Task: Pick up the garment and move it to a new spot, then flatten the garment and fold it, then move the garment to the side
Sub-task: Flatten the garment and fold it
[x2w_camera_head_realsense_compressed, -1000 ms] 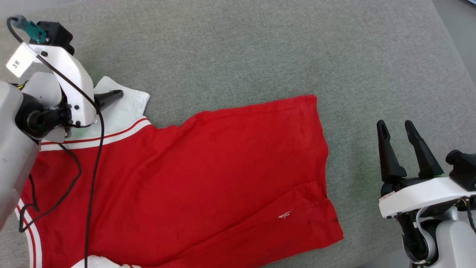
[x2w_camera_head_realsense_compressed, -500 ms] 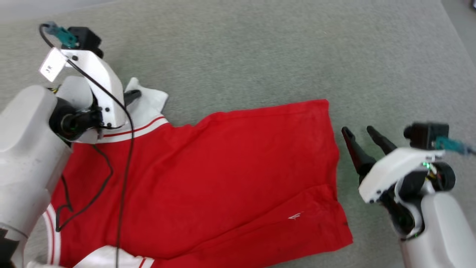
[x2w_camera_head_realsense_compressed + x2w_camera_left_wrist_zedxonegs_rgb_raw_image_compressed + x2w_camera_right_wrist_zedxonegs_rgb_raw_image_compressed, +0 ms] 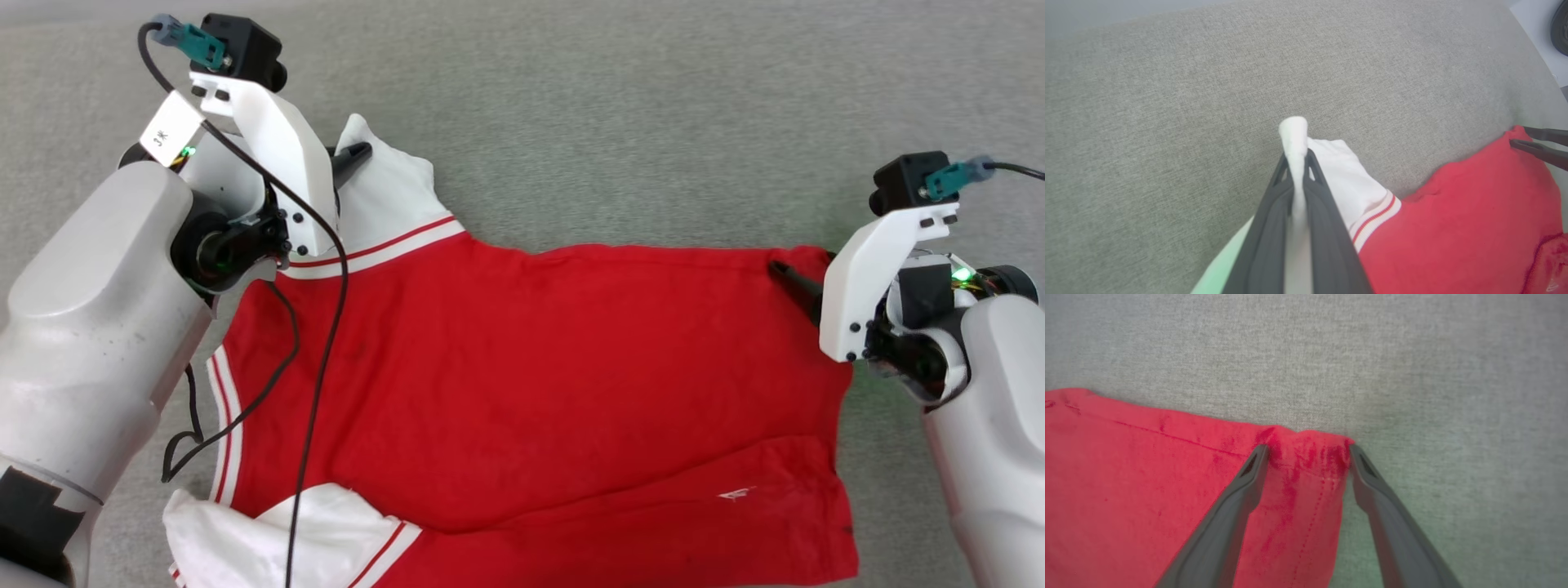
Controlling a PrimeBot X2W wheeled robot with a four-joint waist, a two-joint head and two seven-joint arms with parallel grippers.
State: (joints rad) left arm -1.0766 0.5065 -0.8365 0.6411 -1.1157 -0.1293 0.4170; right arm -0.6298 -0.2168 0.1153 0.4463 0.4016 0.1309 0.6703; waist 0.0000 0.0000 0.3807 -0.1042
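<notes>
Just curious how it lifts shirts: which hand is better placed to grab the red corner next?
Probably the right hand: its open fingers straddle a corner of the garment. The left hand is shut on the white sleeve at the other end.

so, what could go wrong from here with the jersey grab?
The left claw is shut on just the tip of the white sleeve; the fabric could slip out on the lift.
The right claw stands open astride the bunched red hem corner; closing may catch only an edge.
With one side gripped, lifting now would likely drag the garment askew over the grey surface.
</notes>
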